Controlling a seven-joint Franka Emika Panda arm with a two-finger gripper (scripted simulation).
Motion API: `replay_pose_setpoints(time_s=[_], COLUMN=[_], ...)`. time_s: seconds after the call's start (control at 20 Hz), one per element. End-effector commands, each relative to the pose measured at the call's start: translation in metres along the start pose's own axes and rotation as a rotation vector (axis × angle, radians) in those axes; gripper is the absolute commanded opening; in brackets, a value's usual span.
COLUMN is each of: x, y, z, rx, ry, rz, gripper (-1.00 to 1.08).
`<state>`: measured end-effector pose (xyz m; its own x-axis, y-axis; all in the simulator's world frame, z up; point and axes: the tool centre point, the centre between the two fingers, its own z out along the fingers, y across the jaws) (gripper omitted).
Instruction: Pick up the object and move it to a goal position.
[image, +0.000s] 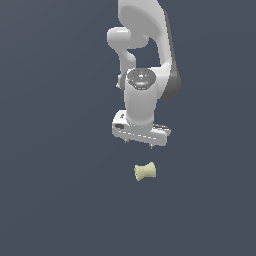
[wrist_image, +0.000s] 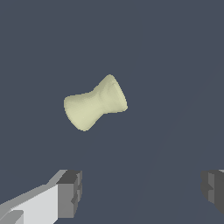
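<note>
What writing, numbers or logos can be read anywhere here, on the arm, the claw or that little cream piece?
None can be read.
The spool-shaped object is plain pale yellow, with no marks in either view.
The white arm and the claw carry no legible label; the thin line along the claw's body is only an edge.
The dark floor is unmarked.

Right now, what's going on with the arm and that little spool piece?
The Panda arm's gripper hangs above the pale yellow spool-shaped piece, which lies on its side on the dark surface. The wrist view shows the two fingers spread wide with nothing between them, and the spool clear of both. Nothing is grasped yet, so the pick-up has not begun.
</note>
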<state>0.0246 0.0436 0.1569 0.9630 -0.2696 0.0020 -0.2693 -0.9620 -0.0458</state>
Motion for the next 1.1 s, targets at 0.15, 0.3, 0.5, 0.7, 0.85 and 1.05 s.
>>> replay_pose_setpoints(time_s=[0.15, 0.3, 0.5, 0.7, 0.85, 1.05], x=[0.009, 0.014, 0.021, 0.027, 0.032, 0.037], y=[-0.005, -0.008, -0.012, -0.016, -0.019, -0.023], z=[0.007, 0.011, 0.016, 0.021, 0.025, 0.030], rx=[-0.003, -0.005, -0.008, -0.012, -0.015, -0.020], ry=[-0.003, -0.004, -0.004, -0.004, -0.003, -0.001], rz=[0.145, 0.224, 0.328, 0.432, 0.509, 0.611], gripper=[1.00, 1.00, 1.00, 1.00, 1.00, 1.00])
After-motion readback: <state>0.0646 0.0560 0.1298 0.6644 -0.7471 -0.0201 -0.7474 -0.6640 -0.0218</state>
